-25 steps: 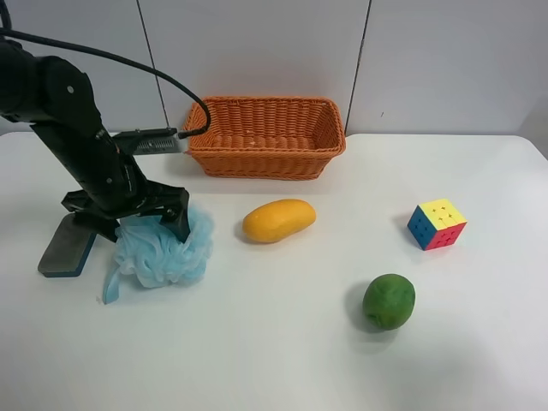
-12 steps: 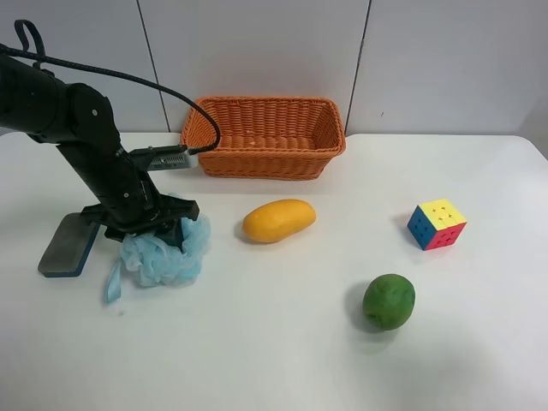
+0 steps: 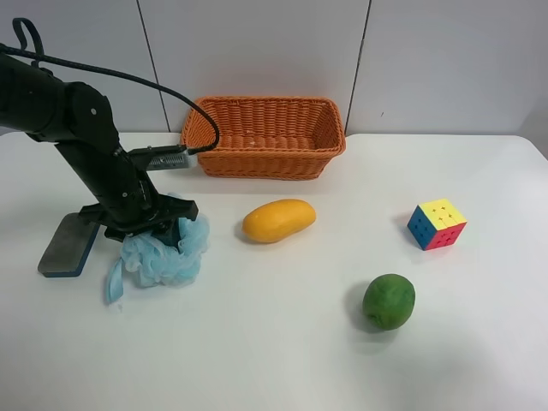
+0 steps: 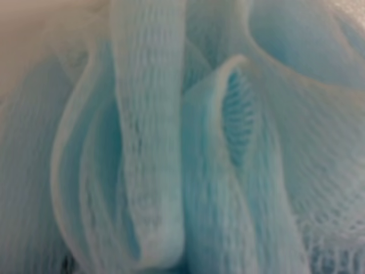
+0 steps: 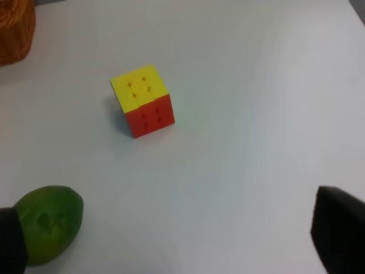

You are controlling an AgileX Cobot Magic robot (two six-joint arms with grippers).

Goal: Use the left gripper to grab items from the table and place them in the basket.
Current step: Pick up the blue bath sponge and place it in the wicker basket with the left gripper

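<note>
My left gripper (image 3: 141, 224) is the arm at the exterior high view's left. It is pressed down into the light-blue pouf (image 3: 163, 257), and the mesh is bunched between its jaws. The left wrist view shows only blue mesh (image 4: 182, 142). The pouf's strap (image 3: 113, 287) lies on the table (image 3: 257, 351). A yellow mango (image 3: 278, 220), a green fruit (image 3: 389, 301) and a puzzle cube (image 3: 437, 223) rest on the table. The wicker basket (image 3: 257, 161) stands at the back, empty. My right gripper (image 5: 171, 242) is open above the table, near the cube (image 5: 142, 100) and green fruit (image 5: 47, 222).
A grey-and-blue eraser block (image 3: 66, 245) lies just beside the left gripper, on the side away from the mango. The arm's black cable (image 3: 137, 77) arcs over toward the basket's near corner. A corner of the basket (image 5: 14, 28) shows in the right wrist view.
The left gripper has moved slightly down toward the table and turned, and the pouf has been squeezed narrower beneath it. In the last half second the left gripper has closed on the pouf.
</note>
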